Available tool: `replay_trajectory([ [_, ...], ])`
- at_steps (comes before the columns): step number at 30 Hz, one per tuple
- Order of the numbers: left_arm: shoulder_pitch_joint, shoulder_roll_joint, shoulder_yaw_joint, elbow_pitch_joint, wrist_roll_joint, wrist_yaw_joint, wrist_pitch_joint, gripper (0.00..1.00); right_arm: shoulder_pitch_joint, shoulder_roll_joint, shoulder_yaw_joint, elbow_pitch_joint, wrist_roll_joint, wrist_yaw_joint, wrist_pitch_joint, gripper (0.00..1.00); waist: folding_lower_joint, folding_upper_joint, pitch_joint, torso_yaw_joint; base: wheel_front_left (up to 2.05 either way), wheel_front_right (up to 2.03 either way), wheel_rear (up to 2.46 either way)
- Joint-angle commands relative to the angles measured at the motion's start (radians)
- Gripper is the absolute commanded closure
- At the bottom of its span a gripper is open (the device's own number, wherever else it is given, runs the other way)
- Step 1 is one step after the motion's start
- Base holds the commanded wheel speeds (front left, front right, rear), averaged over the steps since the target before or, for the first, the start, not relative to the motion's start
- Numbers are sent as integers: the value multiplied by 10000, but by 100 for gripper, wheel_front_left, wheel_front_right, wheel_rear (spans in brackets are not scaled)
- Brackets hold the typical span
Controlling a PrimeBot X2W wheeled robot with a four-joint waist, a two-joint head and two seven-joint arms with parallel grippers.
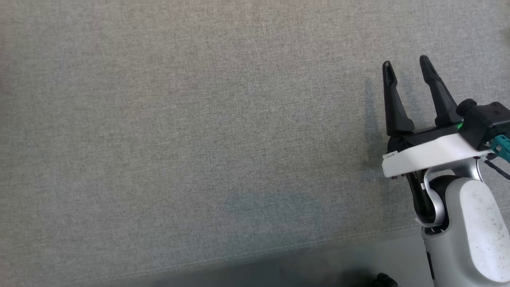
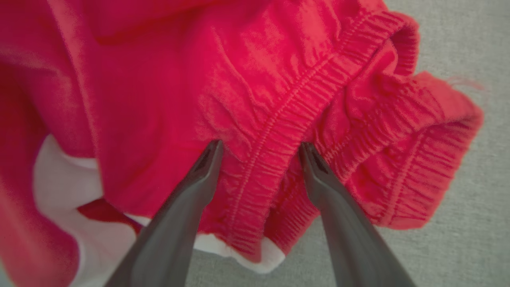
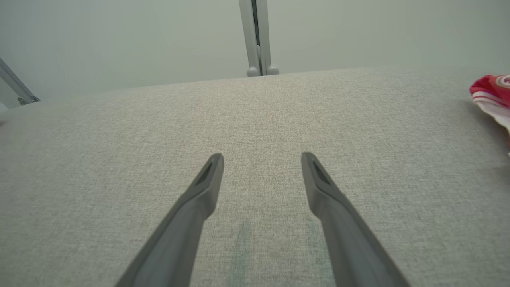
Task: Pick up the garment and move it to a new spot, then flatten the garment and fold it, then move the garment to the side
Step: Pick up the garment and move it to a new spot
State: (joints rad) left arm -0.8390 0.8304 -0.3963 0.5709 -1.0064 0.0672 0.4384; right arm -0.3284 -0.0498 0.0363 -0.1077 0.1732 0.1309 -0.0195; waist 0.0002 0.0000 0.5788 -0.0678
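Hovering left gripper point(image 2: 261, 145): spread, straddling waistband point(image 2: 318, 75) of red garment point(image 2: 159, 99); nearer arm
Waistband axis: diagonal through finger gap
Right gripper point(image 1: 405, 61): spread, empty, well apart

The garment point(image 2: 159, 99) is soft red cloth with a matt, slightly napped face. Its waistband point(image 2: 279, 135) is gathered elastic ribbing. The work surface point(image 1: 199, 119) is grey woven fabric, matt and finely textured. The right gripper point(image 1: 405, 61) has matt black plastic fingers point(image 1: 395, 107). The forearm shell point(image 1: 474, 223) is smooth, pale, speckled plastic.
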Motion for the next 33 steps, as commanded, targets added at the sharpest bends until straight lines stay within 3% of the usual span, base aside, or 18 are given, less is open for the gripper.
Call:
replay_trajectory([
  [1,145,77,30,15,48,136,-94,0,-163,-15,-30,-68,-73,-4,-25,0,-2,0,315,-114,0,0,0],
  [7,393,56,72,116,70,358,-311,0,-265,-15,25,-75,-117,-4,-58,0,-2,0,422,-144,0,0,0],
  [8,423,30,78,117,36,324,-347,12,-273,-15,24,-53,-120,-4,-65,0,-2,0,418,-149,0,0,0],
  [9,421,-18,98,104,-10,279,-395,51,-288,-16,15,-35,-122,-4,-69,0,-2,0,408,-151,0,0,0],
  [11,383,-70,87,38,-33,181,-462,100,-302,-15,-23,-6,-143,-4,-98,0,-2,0,344,-143,0,0,0],
  [25,-306,-240,-594,-1682,588,-616,-500,100,136,-16,-62,674,155,-4,-441,0,-2,0,-1435,-70,0,0,0],
  [31,-369,-682,-1044,-2391,766,-419,-178,100,405,-18,-79,902,215,-4,-489,0,-2,0,-2275,-160,0,0,0],
  [33,-327,-1088,-1133,-2658,678,-163,-115,100,546,-18,-88,951,239,-4,-478,0,-2,0,-2573,-215,0,0,0],
])
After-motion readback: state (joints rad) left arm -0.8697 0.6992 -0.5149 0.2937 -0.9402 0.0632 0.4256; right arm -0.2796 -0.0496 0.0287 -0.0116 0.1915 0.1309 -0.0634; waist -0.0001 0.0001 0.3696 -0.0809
